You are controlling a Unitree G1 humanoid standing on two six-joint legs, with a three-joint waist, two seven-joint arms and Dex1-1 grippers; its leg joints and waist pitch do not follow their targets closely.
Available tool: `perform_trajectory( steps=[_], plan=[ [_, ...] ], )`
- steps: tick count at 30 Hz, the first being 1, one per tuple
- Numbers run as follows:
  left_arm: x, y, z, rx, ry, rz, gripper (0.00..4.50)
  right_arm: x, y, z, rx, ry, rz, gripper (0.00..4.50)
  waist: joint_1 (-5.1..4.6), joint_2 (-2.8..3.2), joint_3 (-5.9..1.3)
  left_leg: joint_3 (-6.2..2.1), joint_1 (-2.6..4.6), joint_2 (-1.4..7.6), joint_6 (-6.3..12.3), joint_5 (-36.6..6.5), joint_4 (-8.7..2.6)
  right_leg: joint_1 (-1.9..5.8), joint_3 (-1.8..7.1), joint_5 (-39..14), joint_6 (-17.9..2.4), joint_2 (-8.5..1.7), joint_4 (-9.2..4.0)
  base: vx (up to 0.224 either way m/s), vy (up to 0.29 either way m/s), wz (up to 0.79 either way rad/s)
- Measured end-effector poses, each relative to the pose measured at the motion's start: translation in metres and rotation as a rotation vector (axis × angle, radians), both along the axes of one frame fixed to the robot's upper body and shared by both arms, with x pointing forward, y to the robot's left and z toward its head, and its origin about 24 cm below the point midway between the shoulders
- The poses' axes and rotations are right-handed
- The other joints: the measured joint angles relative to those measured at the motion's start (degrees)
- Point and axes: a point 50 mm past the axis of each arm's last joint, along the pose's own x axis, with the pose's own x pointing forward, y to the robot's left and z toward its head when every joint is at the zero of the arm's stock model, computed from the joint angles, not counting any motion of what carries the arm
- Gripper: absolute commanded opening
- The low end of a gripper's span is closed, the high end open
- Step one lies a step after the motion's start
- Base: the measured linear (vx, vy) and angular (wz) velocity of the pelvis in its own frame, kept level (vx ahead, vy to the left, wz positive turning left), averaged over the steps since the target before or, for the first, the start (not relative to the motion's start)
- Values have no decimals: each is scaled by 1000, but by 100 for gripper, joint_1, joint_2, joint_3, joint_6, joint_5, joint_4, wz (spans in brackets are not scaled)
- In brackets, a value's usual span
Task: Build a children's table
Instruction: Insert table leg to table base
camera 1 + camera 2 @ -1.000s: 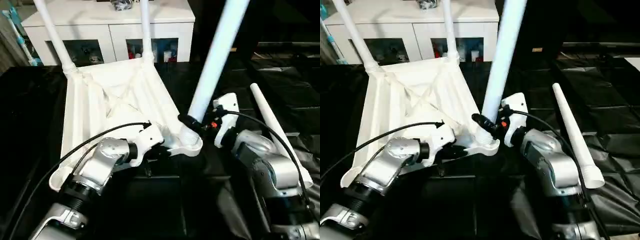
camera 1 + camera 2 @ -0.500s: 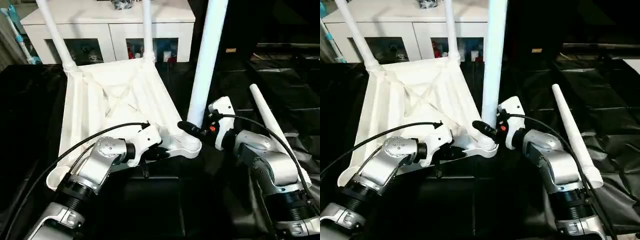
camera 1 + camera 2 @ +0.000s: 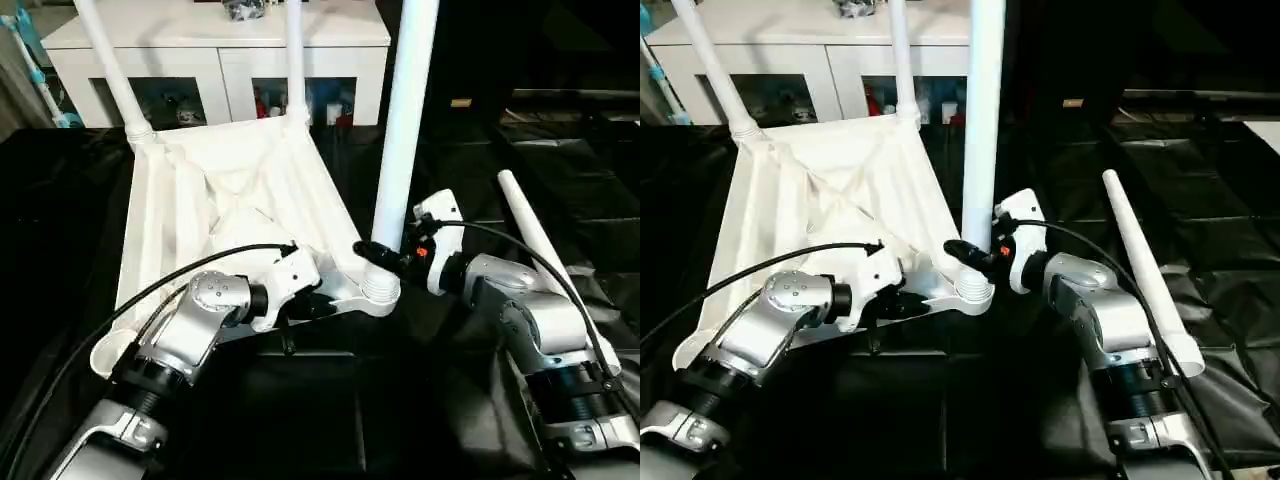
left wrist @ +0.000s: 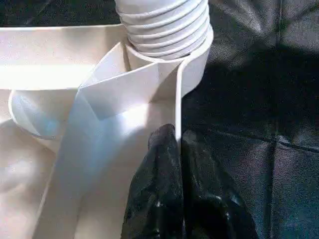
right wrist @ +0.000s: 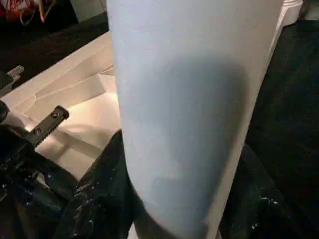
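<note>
Three legs stand in the upturned table top [image 3: 230,200], a fourth leg [image 3: 545,255] lies loose; left gripper [image 4: 177,149] pinches its rim, right gripper [image 3: 385,258] clasps the near leg [image 3: 405,120].

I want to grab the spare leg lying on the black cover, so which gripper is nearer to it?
Right. The right gripper clasps the upright leg beside the loose leg; the left gripper pinches the tabletop rim farther away.

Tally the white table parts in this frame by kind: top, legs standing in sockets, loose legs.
Table top: 1
Legs standing in sockets: 3 (far left, far right, near right)
Loose leg lying on the black sheet: 1
Total: 5
</note>
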Motion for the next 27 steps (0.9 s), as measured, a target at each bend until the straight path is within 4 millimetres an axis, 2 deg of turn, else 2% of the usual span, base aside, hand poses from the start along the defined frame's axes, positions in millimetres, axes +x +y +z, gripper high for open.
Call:
perform_trajectory(
  steps=[11,21,27],
  plan=[
    [1,0,-1,-2,2,-2,0,-12,-9,-16,150,-36,-84,186,16,24,-13,0,2,1,-10,0,0,4,-1,1,-1,0,0,0,0,0],
    [2,0,-4,-6,9,4,0,-26,-8,-28,162,-158,-142,186,10,67,-40,0,7,2,-12,-1,0,11,-1,1,-2,0,-4,0,0,0],
    [2,0,-4,-5,7,4,0,-28,-3,-24,62,-196,-94,186,7,70,-43,-1,7,2,-13,-2,-1,11,-1,1,-2,0,-5,0,0,0]
  ],
)
